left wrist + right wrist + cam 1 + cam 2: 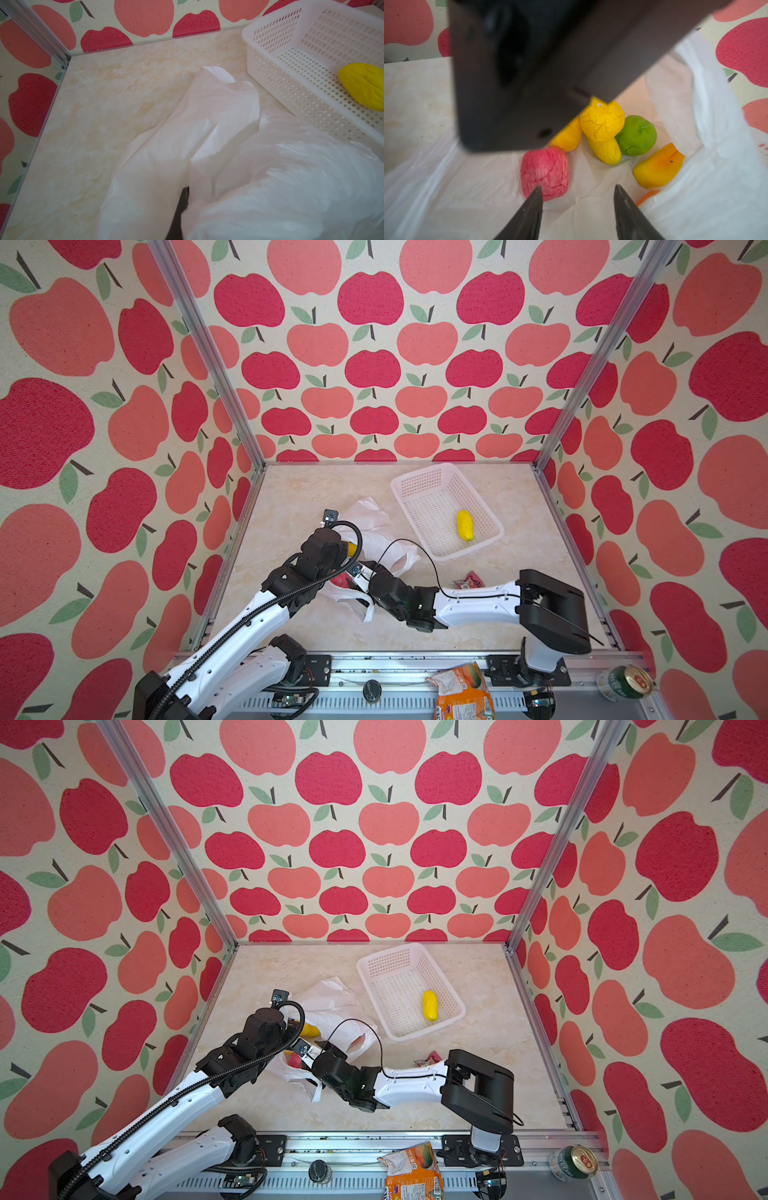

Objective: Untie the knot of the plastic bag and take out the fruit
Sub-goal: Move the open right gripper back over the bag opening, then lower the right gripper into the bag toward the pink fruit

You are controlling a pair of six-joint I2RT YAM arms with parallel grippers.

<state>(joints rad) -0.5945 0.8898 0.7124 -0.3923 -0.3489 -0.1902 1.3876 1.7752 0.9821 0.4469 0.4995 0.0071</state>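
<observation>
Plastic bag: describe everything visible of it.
The plastic bag is thin, crinkly, translucent white film, lying crumpled on the table beside the basket. Its mouth gapes open. Inside lie a red fruit, a green fruit and yellow and orange ones. The left gripper appears shut on its edge; the open right gripper points into the mouth.

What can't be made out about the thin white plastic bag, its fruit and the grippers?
- Left gripper: just a dark sliver in the left wrist view, buried in plastic bag folds; its grip is hidden.
- Knot: visible in no view.
- Fruit pile: right wrist view, blurred black arm part covers some.
- Orange piece: cut off by a bag fold.
</observation>
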